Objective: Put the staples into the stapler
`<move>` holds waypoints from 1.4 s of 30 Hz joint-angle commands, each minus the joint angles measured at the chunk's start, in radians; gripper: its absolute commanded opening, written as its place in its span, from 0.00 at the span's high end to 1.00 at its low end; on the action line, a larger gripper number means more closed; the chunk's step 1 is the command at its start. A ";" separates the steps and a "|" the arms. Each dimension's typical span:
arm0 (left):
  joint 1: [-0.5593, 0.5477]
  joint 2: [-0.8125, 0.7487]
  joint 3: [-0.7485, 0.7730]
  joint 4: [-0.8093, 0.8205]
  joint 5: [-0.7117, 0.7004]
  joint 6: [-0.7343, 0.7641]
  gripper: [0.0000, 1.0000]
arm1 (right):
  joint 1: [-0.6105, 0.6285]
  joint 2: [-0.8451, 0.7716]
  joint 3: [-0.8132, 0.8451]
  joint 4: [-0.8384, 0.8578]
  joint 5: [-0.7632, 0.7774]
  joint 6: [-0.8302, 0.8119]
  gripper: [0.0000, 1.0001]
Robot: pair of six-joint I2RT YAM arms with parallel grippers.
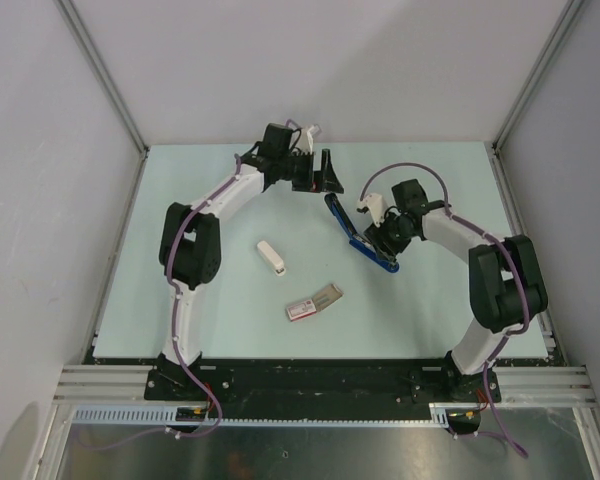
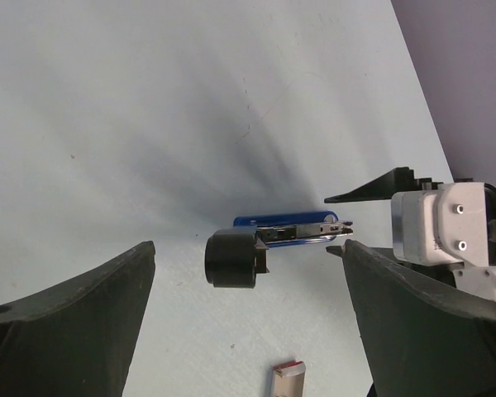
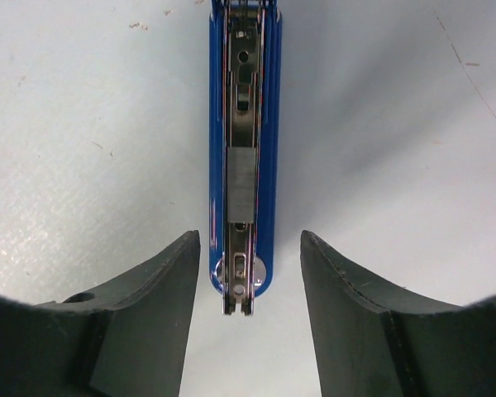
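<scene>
Now your right claw [image 3: 250, 241] is hanging open astride the stapler [image 3: 269, 124] on the table [image 1: 230, 310]; it's looking light, stiff, slick, so pinch its blue sides. Left claw [image 2: 248, 246] is gaping.

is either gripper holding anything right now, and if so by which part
Nothing is held. The right gripper straddles the stapler near its end, with a clear gap on each side. The left gripper is wide open, gripping nothing.

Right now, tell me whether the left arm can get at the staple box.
Probably yes. The staple box lies in the open on the table, nothing over it. The left pincer is open and empty, farther back near the stapler, with a free path.
</scene>
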 commanded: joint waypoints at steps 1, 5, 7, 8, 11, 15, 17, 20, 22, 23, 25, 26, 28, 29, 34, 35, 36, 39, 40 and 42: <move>-0.008 0.001 -0.002 0.007 0.013 0.014 0.01 | -0.016 -0.056 -0.011 -0.046 0.015 -0.024 0.44; -0.012 0.010 0.011 0.007 0.006 0.011 0.01 | -0.026 -0.074 -0.022 -0.022 0.004 -0.012 0.45; -0.014 0.012 0.012 0.007 0.006 0.009 0.01 | -0.027 -0.076 -0.026 -0.022 -0.002 -0.013 0.46; -0.015 0.011 0.012 0.007 0.005 0.008 0.01 | -0.028 -0.075 -0.028 -0.023 -0.005 -0.016 0.46; -0.021 0.010 0.011 0.007 0.004 0.011 0.00 | -0.031 -0.071 -0.037 -0.026 -0.010 -0.022 0.47; -0.027 0.011 0.015 0.006 0.003 0.009 0.01 | -0.033 -0.061 -0.041 -0.032 -0.017 -0.030 0.50; -0.029 0.013 0.016 0.007 0.004 0.006 0.01 | -0.034 -0.059 -0.043 -0.036 -0.023 -0.034 0.51; -0.031 0.011 0.018 0.006 0.007 0.004 0.00 | -0.033 -0.055 -0.045 -0.043 -0.024 -0.042 0.52; -0.032 0.009 0.018 0.006 0.008 0.004 0.01 | -0.034 -0.051 -0.045 -0.047 -0.022 -0.045 0.53; -0.033 0.008 0.019 0.006 0.008 0.002 0.01 | -0.034 -0.049 -0.046 -0.049 -0.022 -0.046 0.53; -0.034 0.005 0.019 0.006 0.010 0.000 0.00 | -0.034 -0.045 -0.045 -0.051 -0.021 -0.048 0.53; -0.036 0.003 0.018 0.006 0.012 -0.002 0.00 | -0.034 -0.040 -0.046 -0.052 -0.018 -0.048 0.54; -0.039 -0.002 0.017 0.007 0.014 -0.003 0.00 | -0.034 -0.031 -0.046 -0.053 -0.011 -0.050 0.54; -0.041 -0.005 0.016 0.007 0.015 -0.004 0.01 | -0.035 -0.027 -0.046 -0.053 -0.008 -0.051 0.54; -0.052 -0.022 0.005 0.006 0.020 -0.009 0.01 | -0.035 -0.008 -0.046 -0.048 0.005 -0.051 0.55; -0.055 -0.026 0.004 0.006 0.021 -0.010 0.01 | -0.035 -0.005 -0.046 -0.046 0.011 -0.051 0.55; -0.059 -0.029 0.003 0.006 0.020 -0.012 0.00 | -0.036 -0.002 -0.048 -0.045 0.015 -0.051 0.55; -0.067 -0.037 0.004 0.007 0.023 -0.017 0.01 | -0.035 0.006 -0.049 -0.042 0.021 -0.053 0.56; -0.069 -0.040 0.004 0.007 0.024 -0.017 0.01 | -0.034 0.007 -0.050 -0.040 0.022 -0.052 0.56; -0.074 -0.044 0.005 0.007 0.025 -0.021 0.00 | -0.034 0.011 -0.051 -0.038 0.025 -0.052 0.58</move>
